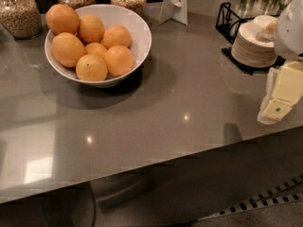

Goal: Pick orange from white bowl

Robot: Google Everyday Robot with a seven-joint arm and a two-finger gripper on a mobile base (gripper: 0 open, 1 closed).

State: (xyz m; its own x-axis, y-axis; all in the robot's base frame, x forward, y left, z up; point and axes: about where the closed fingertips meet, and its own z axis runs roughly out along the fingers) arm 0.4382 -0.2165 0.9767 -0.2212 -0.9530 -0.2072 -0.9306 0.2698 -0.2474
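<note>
Hand [275, 110] hangs tilted, well right of white bowl [138, 28].

Kitchenette: food jars [19, 14], plates [253, 44]; gripper [276, 109] rt.

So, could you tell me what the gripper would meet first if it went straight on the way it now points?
Probably the grey countertop near its front edge: the gripper, at the right of the view, points downward. The white bowl lies far left, off that line; depth is unclear.
</note>
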